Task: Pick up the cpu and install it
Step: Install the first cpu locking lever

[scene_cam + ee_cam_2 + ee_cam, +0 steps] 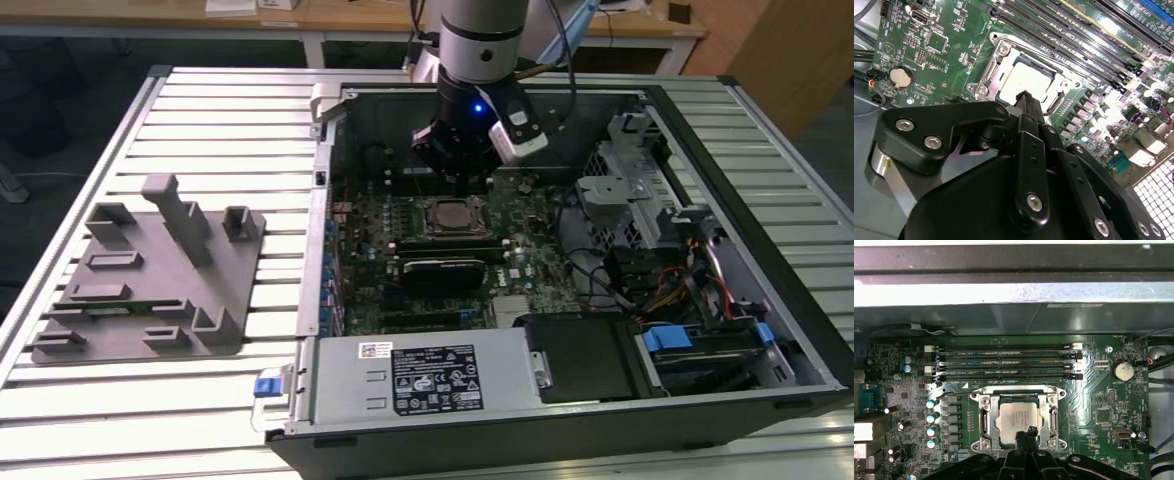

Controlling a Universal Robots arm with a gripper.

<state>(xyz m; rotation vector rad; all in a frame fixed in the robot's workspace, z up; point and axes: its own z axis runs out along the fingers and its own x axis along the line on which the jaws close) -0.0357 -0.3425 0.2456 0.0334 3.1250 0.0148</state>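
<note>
Cpu (1016,417) lies flat inside the socket frame (985,415) mid-motherboard (1094,405), just beside the RAM slots (1004,362), so it looks seated. Gripper (1025,432) hangs over the cpu's near edge, fingers (1020,440) clenched together w/ nothing between them, prob. narrowed to reach inside the frame; contact w/ the chip can't be told

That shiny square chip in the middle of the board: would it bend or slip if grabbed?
The cpu looks like a flat metal-topped plate, so probably stiff, not floppy. Its shiny top may be slippery to grip. Flat and square, lying in the socket, it is unlikely to roll or tip.
</note>
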